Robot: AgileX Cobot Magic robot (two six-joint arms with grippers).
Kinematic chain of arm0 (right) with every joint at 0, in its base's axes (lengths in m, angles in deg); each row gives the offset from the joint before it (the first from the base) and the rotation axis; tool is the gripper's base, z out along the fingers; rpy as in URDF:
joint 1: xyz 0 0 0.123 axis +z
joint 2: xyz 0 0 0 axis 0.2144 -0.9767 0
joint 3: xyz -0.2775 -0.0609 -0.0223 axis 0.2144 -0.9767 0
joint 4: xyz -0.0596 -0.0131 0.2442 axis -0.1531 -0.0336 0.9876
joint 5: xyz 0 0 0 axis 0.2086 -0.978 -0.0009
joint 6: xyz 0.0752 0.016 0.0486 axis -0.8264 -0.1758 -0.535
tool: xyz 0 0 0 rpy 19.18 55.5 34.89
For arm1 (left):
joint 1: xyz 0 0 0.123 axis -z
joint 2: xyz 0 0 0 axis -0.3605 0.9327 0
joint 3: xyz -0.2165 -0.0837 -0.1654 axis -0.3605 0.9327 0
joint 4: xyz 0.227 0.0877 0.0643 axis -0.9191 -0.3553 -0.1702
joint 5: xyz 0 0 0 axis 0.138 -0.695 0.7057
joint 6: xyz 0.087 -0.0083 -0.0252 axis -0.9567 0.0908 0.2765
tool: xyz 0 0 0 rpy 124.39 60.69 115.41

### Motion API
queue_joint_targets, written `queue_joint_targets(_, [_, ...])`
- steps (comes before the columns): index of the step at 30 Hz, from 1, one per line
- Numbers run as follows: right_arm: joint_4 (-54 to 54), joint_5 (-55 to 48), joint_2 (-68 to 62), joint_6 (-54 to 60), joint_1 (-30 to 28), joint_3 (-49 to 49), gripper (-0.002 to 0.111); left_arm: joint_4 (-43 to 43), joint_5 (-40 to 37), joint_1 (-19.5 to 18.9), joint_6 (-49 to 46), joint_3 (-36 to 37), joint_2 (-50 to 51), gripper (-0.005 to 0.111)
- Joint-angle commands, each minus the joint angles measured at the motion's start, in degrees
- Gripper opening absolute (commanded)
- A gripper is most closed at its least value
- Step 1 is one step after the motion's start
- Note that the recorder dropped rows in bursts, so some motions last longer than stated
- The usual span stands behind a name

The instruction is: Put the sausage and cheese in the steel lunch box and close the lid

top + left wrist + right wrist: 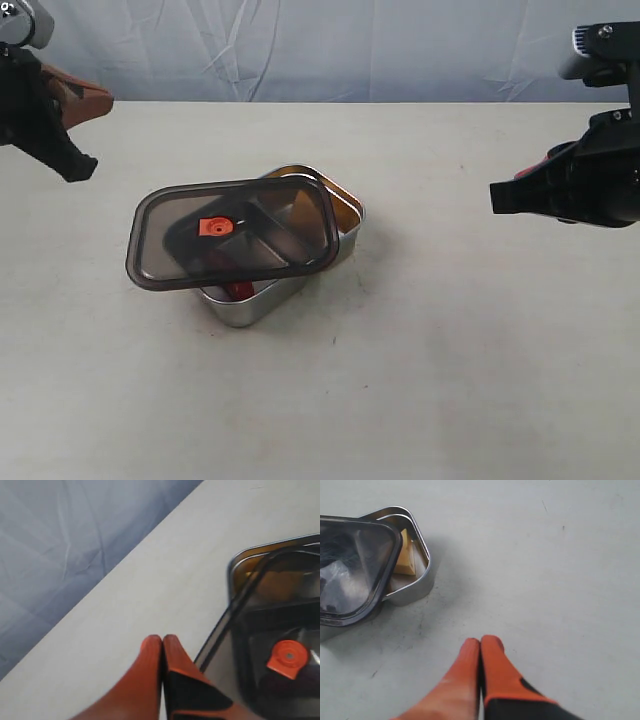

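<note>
Sausage and cheese both sit in the box on the counter; the lid lies on top, skewed and unseated, so closing is left; left gripper and right gripper are pinched together, empty, clear of it.

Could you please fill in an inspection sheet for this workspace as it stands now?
Surface: off-white table with a few small dark marks.
Job's things: the steel lunch box stands mid-table. The lid lies askew on top, not seated, and leaves one end uncovered. The cheese sits in that uncovered end. The sausage is partly visible in the box below the lid's edge.
Clutter: nothing seen.
Grippers: left gripper and right gripper are both shut, empty and clear of the box.
Cables: nothing seen.
Surroundings: a pale blue-grey cloth backdrop hangs behind the table.
</note>
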Motion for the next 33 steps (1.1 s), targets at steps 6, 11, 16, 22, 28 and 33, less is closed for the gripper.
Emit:
queue_joint_targets(6, [0.1, 0.8, -0.1, -0.2, 0.1, 0.3, 0.000, -3.9, -14.2, 2.6, 0.9, 0.1, -5.5, 0.000])
queue_joint_targets(11, [0.1, 0.8, -0.1, -0.2, 0.1, 0.3, 0.000, -28.5, -4.0, 8.1, 29.5, -0.6, -5.8, 0.000])
queue_joint_targets(16, [0.1, 0.8, -0.1, -0.3, 0.1, 0.3, 0.000, -60.1, 7.3, 10.8, 75.3, -0.7, -5.8, 0.000])
queue_joint_targets(22, [0.1, 0.8, -0.1, -0.3, 0.1, 0.3, 0.000, -91.7, 10.8, 11.0, 131.2, -0.7, -5.8, 0.000])
queue_joint_targets(28, [0.1, 0.6, -0.1, -0.3, 0.1, 0.3, 0.000, -87.4, 4.2, 11.0, 132.5, -1.0, -1.3, 0.000])
queue_joint_targets(33, [0.1, 0.6, -0.1, -0.3, 0.1, 0.3, 0.000, -85.7, -1.6, 11.0, 132.4, -1.0, 5.0, 0.000])
